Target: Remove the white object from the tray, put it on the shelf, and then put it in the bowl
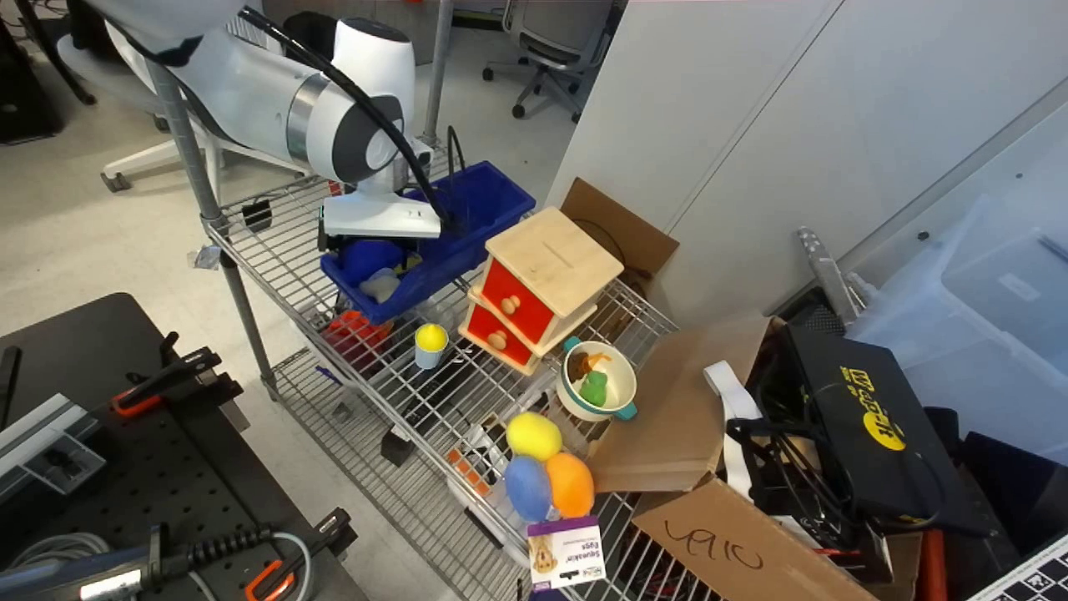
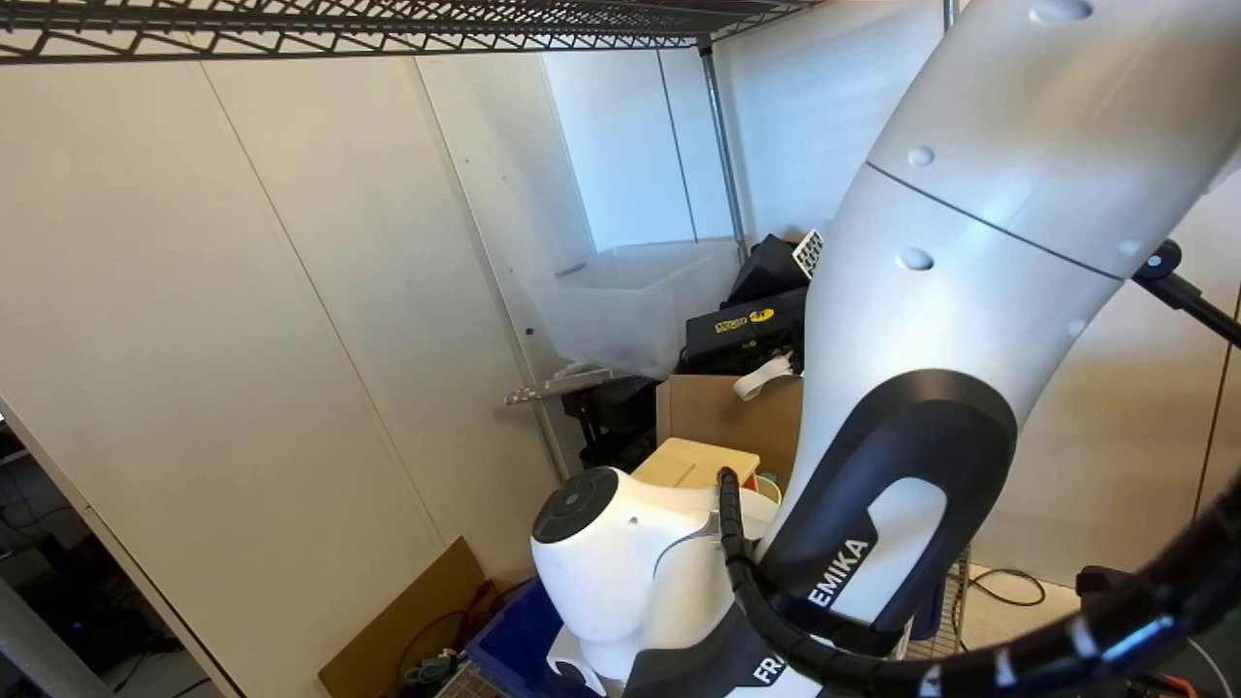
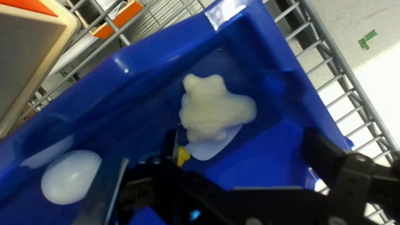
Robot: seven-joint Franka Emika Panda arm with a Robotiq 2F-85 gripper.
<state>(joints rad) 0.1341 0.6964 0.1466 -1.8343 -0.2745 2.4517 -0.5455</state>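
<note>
The white object (image 3: 215,107), lumpy, soft-looking and bear-like, lies in the blue tray (image 3: 103,75) on top of a pale flat piece. In an exterior view it shows as a whitish lump at the near end of the tray (image 1: 450,265). My gripper (image 3: 243,146) is open over the tray, its fingers wide apart and nothing held; the white object lies just beyond the gap between the fingertips. An exterior view has the fingers mostly hidden under the wrist. The bowl (image 1: 619,376), cream with teal handles, holds green and orange-brown items. It stands on the wire shelf (image 3: 347,73).
Inside the tray are also a white egg-like thing (image 3: 72,176) and a yellow piece (image 3: 183,154). A wooden box with red drawers (image 1: 546,284) stands beside the tray. A yellow-topped cup (image 1: 430,346), colored eggs (image 1: 534,436) and a cardboard box (image 1: 667,417) share the shelf.
</note>
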